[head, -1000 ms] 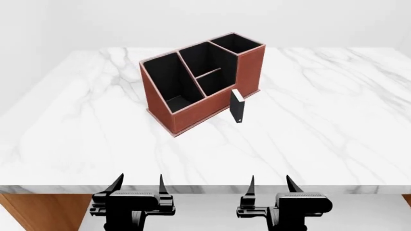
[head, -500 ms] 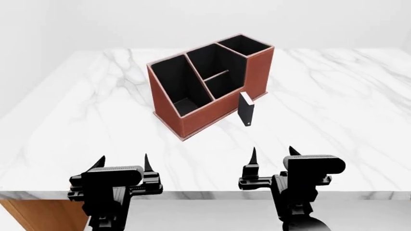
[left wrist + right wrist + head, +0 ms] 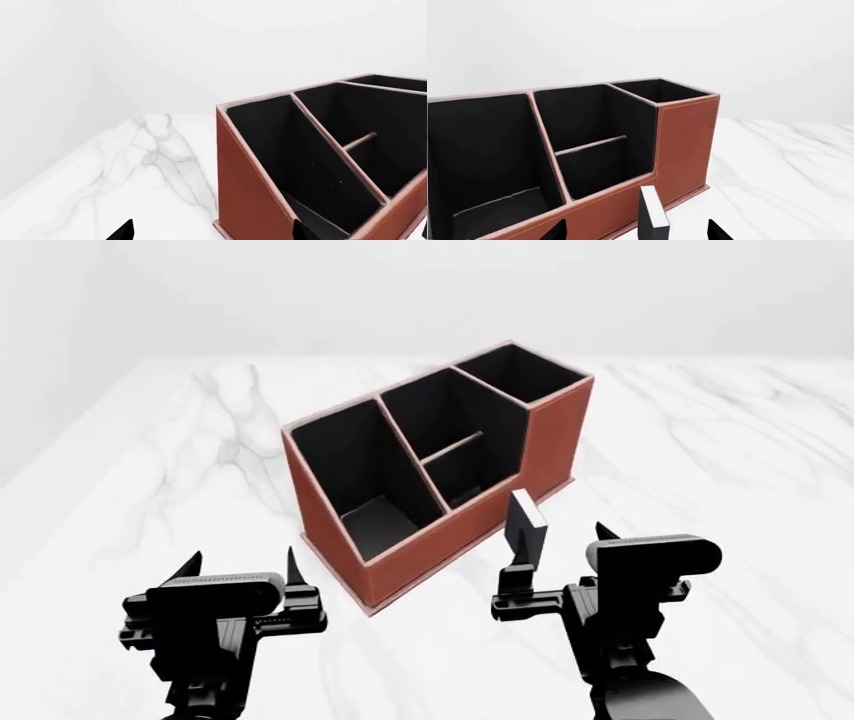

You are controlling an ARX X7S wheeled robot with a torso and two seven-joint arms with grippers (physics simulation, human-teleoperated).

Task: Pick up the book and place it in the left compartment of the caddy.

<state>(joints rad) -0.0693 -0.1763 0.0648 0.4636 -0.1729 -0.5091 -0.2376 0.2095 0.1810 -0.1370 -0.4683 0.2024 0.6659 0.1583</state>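
At 12 o'clock from your right gripper (image 3: 557,558), the book (image 3: 526,530) stands upright on the marble table (image 3: 160,470), just beside the caddy (image 3: 547,455) front wall. Both grippers are spread wide and hold nothing; the left gripper (image 3: 240,568) waits at 7 o'clock of the caddy. Judged from here, 1 fingertip clipping the thin book would topple it. The left compartment (image 3: 354,475) is open at 10 o'clock of the book.
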